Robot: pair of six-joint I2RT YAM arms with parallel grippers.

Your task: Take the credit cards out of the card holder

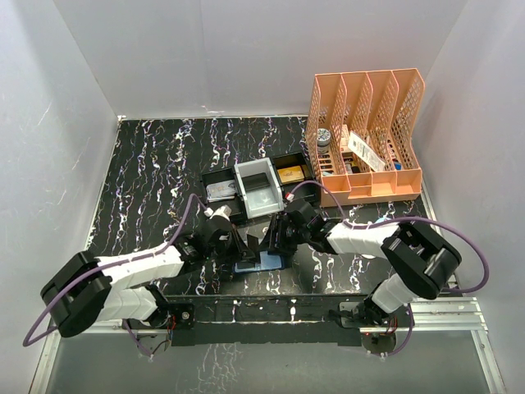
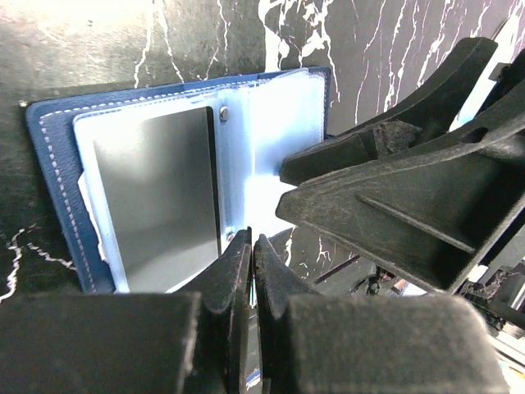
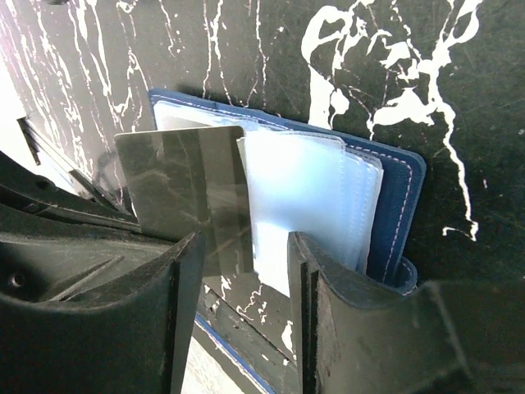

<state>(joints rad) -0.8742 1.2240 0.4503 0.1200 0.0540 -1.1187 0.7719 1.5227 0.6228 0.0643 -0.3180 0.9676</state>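
Observation:
The card holder lies open on the black marbled table between my two grippers. In the left wrist view its navy cover frames pale blue sleeves, and a grey-silver credit card sits in the left one. My left gripper is shut at the holder's near edge with a thin pale sliver between its tips. In the right wrist view the card sticks out leftwards from the pale sleeves. My right gripper is open, straddling the sleeves' near edge, its right finger at the pale blue sleeves.
A black-and-white compartment tray stands just behind the grippers, with a tan-gold block in its right end. A peach file organiser with small items fills the back right. White walls enclose the table. The right gripper's body crowds the left wrist view.

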